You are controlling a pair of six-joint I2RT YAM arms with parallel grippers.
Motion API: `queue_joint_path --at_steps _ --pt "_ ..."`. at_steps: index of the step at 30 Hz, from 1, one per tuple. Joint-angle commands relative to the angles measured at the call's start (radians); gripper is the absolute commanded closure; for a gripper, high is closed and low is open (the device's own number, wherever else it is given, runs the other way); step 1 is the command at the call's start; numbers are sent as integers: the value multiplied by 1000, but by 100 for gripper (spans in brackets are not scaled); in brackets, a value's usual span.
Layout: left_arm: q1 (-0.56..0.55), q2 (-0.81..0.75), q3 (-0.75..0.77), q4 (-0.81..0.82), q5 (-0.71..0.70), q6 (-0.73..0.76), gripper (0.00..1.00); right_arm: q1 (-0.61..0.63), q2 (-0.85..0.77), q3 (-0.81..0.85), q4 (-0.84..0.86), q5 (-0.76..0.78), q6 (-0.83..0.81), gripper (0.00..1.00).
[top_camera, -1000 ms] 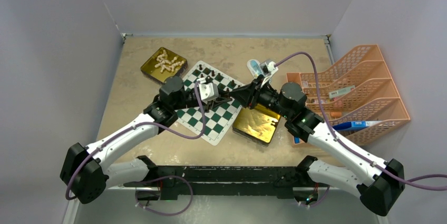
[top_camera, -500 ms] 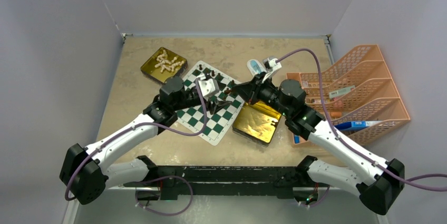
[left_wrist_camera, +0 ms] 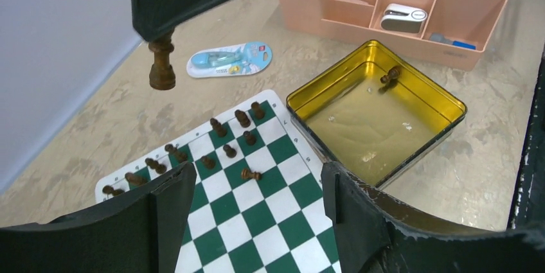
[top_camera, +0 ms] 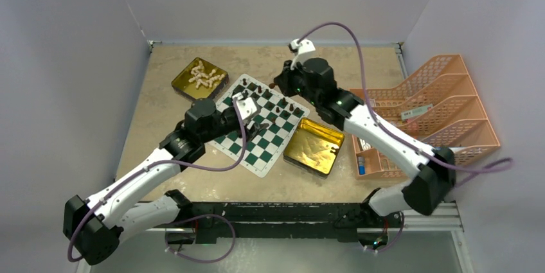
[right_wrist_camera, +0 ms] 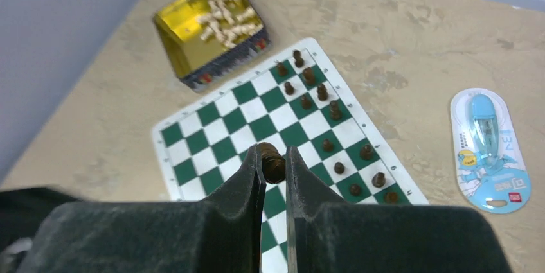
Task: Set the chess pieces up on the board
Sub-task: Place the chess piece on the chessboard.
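Since a second ago the right arm [top_camera: 379, 135] has swung off the near tin toward the board's far corner, and the left gripper [top_camera: 260, 125] has opened.

From overhead, the table [top_camera: 160, 138] has bare room left of the board [top_camera: 254, 154] and along the back wall. The peach tray [top_camera: 443, 106] crowds the right edge. The board lies skewed, its near right side just beside the gold tin [top_camera: 313, 146]. A second tin [top_camera: 183, 87] of cream pieces [top_camera: 204, 77] sits off its far left corner.

I see the left gripper over the board's near half, fingers wide apart around nothing. The right gripper [right_wrist_camera: 273, 157] is clamped on a dark brown piece [left_wrist_camera: 162, 70], a grip the wrist views show.

They also show a blue packet [right_wrist_camera: 491, 151] beyond the far edge, which the arm covers from above. The left wrist and overhead views show one piece [left_wrist_camera: 391, 74] in the gold tin. Dark pieces [right_wrist_camera: 321, 93] line the far edge.
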Motion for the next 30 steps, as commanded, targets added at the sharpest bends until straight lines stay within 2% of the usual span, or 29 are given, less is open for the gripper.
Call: queue_joint_path --at_steps 1,7,16,23,30 --pt "-1 -74 2 -91 -55 29 28 -1 162 157 -111 82 -95 95" --pt "0 -161 -17 -184 -52 62 27 -2 375 325 -184 154 -152 95" --pt "-1 -341 -80 -132 -204 116 25 -5 664 542 -304 284 -245 93" --pt "-2 -422 -116 -128 -268 155 24 -29 762 593 -308 276 -252 92" --pt "-1 -429 -129 -109 -227 136 23 -77 765 555 -253 209 -253 92"
